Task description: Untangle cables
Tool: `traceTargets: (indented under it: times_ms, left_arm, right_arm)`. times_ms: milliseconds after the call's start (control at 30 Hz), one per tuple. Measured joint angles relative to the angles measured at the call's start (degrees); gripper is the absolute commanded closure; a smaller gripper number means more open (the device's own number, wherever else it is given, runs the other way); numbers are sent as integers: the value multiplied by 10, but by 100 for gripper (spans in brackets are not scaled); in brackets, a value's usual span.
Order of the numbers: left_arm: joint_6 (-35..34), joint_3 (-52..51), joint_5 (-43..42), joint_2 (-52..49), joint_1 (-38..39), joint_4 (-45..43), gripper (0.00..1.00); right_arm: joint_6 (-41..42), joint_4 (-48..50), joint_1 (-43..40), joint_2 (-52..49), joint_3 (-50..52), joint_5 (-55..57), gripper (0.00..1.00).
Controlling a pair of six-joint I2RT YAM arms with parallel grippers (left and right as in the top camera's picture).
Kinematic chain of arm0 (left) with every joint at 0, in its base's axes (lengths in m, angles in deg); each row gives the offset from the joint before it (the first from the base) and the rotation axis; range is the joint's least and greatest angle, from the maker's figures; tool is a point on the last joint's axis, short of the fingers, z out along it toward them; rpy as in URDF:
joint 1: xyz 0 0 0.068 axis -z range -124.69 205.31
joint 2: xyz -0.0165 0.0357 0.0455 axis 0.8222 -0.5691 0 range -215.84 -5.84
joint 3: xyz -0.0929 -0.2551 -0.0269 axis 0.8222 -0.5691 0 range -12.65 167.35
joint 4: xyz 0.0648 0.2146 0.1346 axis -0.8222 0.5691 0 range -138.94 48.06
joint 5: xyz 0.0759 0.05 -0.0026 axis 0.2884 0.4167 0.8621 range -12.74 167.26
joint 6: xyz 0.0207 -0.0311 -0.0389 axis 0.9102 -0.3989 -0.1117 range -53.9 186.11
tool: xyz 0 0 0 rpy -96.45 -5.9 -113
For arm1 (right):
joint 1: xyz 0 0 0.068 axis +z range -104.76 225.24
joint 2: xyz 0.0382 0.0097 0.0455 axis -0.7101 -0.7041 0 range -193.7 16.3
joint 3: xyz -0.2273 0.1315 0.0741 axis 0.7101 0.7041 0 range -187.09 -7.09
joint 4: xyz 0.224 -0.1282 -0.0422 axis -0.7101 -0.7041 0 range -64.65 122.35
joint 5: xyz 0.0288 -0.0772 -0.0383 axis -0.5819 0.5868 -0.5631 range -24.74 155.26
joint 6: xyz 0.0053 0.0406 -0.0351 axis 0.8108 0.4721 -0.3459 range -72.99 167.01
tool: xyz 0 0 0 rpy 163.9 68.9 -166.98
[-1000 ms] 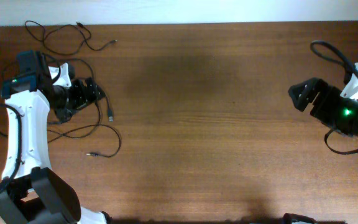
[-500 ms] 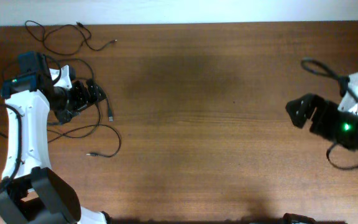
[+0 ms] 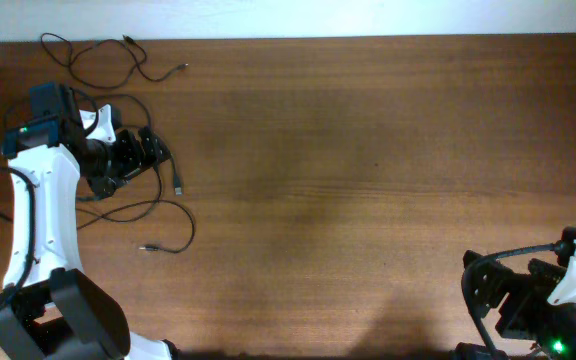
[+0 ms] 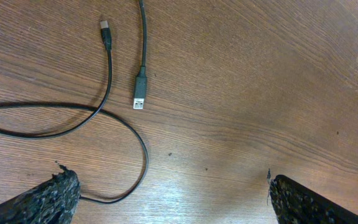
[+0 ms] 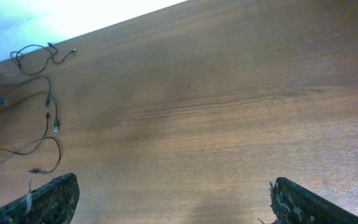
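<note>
A: What differs from a second ago?
B: The black right arm (image 3: 533,305) has swung from midway along the right edge of the brown wood-grain table (image 3: 368,150) down to the near right corner. The white-and-black left arm (image 3: 38,200) and the thin black cables (image 4: 144,43) lie as before.
A: And the claws?
B: The left gripper (image 4: 173,199) has its rough black fingertips (image 4: 42,199) at the two lower corners of its wrist view. They are spread wide and grip nothing. A cable loop lies on the wood just beside the left-hand tip. The right gripper (image 5: 169,202) is likewise wide apart and holds nothing.
A: Where are the cables?
B: All are at the table's left end. One cord lies alone at the far left corner, with one end (image 3: 182,68) pointing toward the middle. The rest loop around and beside the left gripper, well apart from the right one.
A: Anything hard to make out?
B: The overhead view cuts the right arm off at its lower edge. The left arm covers part of the cords, so their runs beneath it cannot be followed. From the right wrist the cables are only faint thin lines.
A: Counts?
B: Two arms, two grippers. The left wrist view shows two plug ends: a flat silvery plug (image 4: 139,101) and a smaller dark-bodied plug (image 4: 106,34). How many separate cords lie by the left gripper cannot be told.
</note>
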Motion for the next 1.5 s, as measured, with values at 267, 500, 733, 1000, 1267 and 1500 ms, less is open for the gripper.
traceTargets:
  times_ms: [267,500,733,1000,1267,1500]
  left_arm:
    - [0,0,0,0,0,0,1]
    - [0,0,0,0,0,0,1]
    - [0,0,0,0,0,0,1]
    - [0,0,0,0,0,0,1]
    - [0,0,0,0,0,0,1]
    - [0,0,0,0,0,0,1]
  right_arm:
    - [-1,1,0,3,2,1,1]
    - [-2,2,0,3,3,17,1]
    - [-15,151,0,28,147,31,1]
    - [-26,429,38,167,410,28,1]
    - [-57,649,54,309,624,25,1]
    - [-60,765,66,361,732,44,1]
